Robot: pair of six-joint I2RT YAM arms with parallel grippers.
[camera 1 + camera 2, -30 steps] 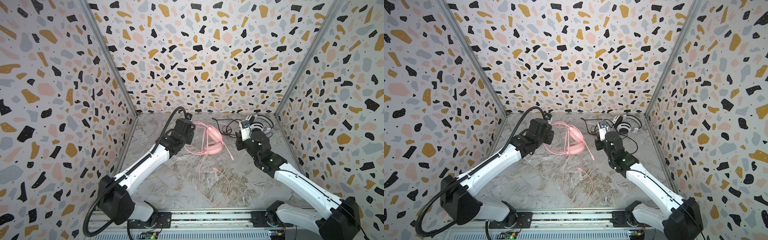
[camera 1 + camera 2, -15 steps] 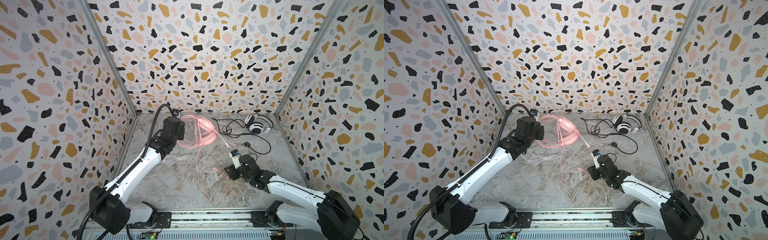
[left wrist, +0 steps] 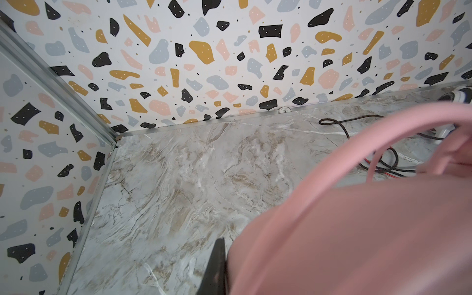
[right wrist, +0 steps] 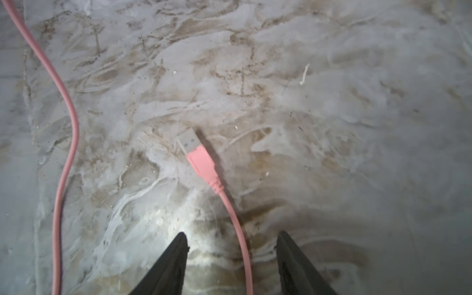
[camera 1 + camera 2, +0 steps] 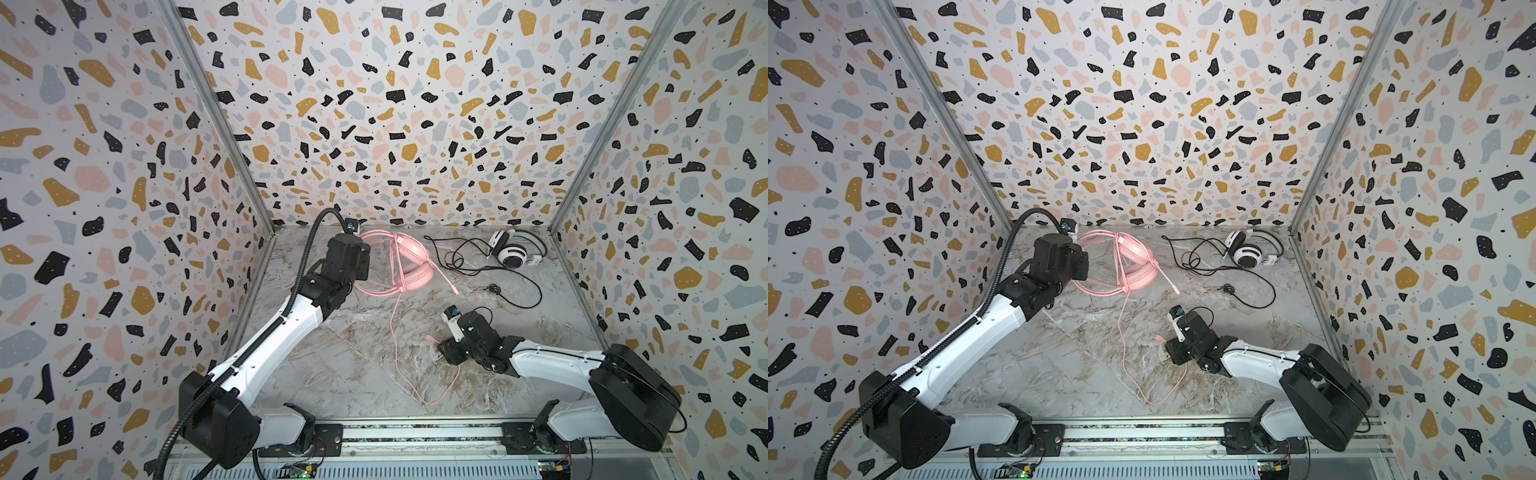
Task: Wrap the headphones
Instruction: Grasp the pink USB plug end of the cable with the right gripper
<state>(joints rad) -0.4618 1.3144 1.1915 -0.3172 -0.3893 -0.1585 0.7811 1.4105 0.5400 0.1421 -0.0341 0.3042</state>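
The left tool (image 5: 360, 268) is at the far left of the counter (image 5: 332, 374), closed tight on the pink headset (image 5: 409, 259). The left wrist view shows one black finger (image 3: 217, 265) pressed against the pink body (image 3: 357, 229), which fills the lower right of that view. The other finger is hidden behind it. In both top views the headset sits tilted, headband toward the left tool and ear cups to the right (image 5: 1138, 259).

Its pink cord (image 5: 392, 332) runs from the headset toward the near edge, loops, and comes back to end in a USB plug (image 4: 196, 153) lying flat on the counter mid-right.

The right tool (image 4: 231, 236) is low over the counter just behind that plug. Its jaws stand apart with the cord running between them, clear of both fingers, so it holds nothing.

The white headset (image 5: 513, 251) lies in the far right corner, well apart from both tools. Its black cords (image 5: 519, 291) are spread loose on the counter between it and the pink headset.
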